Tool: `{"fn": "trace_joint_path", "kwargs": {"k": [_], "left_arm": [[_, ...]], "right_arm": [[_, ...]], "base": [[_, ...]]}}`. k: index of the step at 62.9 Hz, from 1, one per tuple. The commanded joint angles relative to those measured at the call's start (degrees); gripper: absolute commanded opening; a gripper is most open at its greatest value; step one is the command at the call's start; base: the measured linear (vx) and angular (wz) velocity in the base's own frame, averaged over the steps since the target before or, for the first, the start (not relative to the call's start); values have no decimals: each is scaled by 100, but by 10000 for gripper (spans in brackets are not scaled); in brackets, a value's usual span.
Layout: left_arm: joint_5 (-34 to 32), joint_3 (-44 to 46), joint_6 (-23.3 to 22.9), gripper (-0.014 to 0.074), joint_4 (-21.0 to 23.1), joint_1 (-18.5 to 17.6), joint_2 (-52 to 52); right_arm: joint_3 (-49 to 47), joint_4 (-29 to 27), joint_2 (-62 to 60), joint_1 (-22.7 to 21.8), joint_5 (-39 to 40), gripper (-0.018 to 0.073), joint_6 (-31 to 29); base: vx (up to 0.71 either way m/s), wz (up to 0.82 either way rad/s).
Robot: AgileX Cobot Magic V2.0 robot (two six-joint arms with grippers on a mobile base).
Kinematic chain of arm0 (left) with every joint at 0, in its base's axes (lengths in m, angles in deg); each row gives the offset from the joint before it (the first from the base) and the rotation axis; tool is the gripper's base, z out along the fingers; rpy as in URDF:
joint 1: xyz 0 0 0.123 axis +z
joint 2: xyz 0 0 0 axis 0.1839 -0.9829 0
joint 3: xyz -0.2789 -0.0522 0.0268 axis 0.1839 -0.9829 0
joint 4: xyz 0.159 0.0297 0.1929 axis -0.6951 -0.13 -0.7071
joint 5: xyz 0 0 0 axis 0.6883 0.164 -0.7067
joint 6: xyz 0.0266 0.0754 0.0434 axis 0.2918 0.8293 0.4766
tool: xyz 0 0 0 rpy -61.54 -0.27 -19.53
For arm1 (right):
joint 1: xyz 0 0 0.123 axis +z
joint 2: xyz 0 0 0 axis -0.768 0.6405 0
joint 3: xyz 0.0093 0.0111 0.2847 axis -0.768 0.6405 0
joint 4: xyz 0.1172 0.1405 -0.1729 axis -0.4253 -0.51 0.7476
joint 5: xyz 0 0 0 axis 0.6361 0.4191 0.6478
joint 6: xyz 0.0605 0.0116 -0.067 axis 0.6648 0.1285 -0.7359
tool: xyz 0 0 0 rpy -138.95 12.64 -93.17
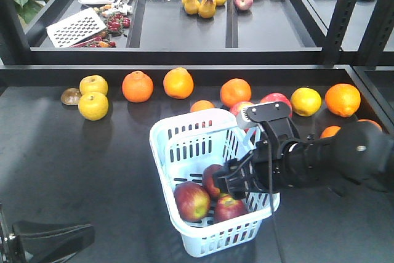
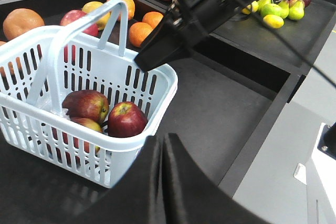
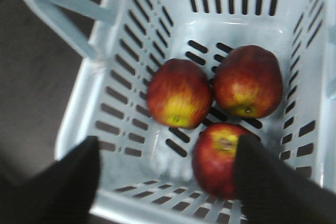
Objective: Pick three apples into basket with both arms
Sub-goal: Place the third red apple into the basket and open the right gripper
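3 dull-red apples (image 3: 179, 93) in pale-blue basket (image 3: 79, 124), clustered.

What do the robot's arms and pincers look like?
Both arms are matte black. The right arm is thick and rounded, with a grey metal block and thin black cable near its wrist. Its pincer has flat black fingers, like the left pincer.

Three apples (image 3: 179, 93) lie in the one basket (image 1: 184, 133); behind it on the table sit seven oranges (image 1: 137, 86) and three yellow fruits (image 1: 93, 106), with four pears (image 1: 200, 3) on the far shelf
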Motion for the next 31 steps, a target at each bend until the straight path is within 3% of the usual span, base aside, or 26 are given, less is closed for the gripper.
{"fn": "trace_joint_path", "kwargs": {"k": [1, 6, 9, 15, 31], "left_arm": [[84, 121, 2, -6, -282, -28, 3], [84, 121, 2, -6, -282, -28, 3], [78, 121, 2, -6, -282, -28, 3], [48, 121, -3, -6, -282, -28, 3], [40, 121, -3, -6, -282, -28, 3]], "right_arm": [[-134, 134, -587, 2, -293, 255, -105], [-134, 482, -1042, -5, -616, 55, -93], [-120, 640, -1351, -18, -851, -16, -41], [116, 821, -2006, -18, -1073, -10, -33], [1992, 887, -4295, -25, -458, -8, -16]], "base": [[0, 0], [0, 0], [0, 0], [0, 0], [0, 0]]}}
